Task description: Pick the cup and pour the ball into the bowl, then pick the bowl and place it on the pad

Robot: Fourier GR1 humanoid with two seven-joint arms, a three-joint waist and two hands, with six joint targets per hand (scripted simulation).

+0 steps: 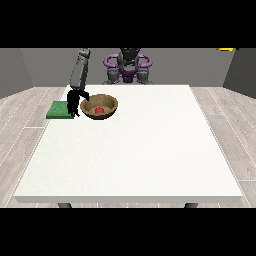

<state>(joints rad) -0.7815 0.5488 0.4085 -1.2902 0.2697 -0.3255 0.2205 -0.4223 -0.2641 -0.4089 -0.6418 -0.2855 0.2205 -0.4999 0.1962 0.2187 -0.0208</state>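
Observation:
A brown bowl point(99, 107) sits level at the table's left rear, with a small red ball point(99, 109) inside it. The hand at the view's left point(75, 101) hangs down from its grey forearm right beside the bowl's left rim, its fingers pointing downward and its thumb reaching over the rim. A green pad point(59, 110) lies flat at the table's left edge, just left of that hand. A sliver of the yellow cup shows at the view's top right edge. The other hand is out of sight.
The white table point(135, 150) stretches wide towards the camera and to the right. The robot's torso point(128, 65) stands behind the far edge.

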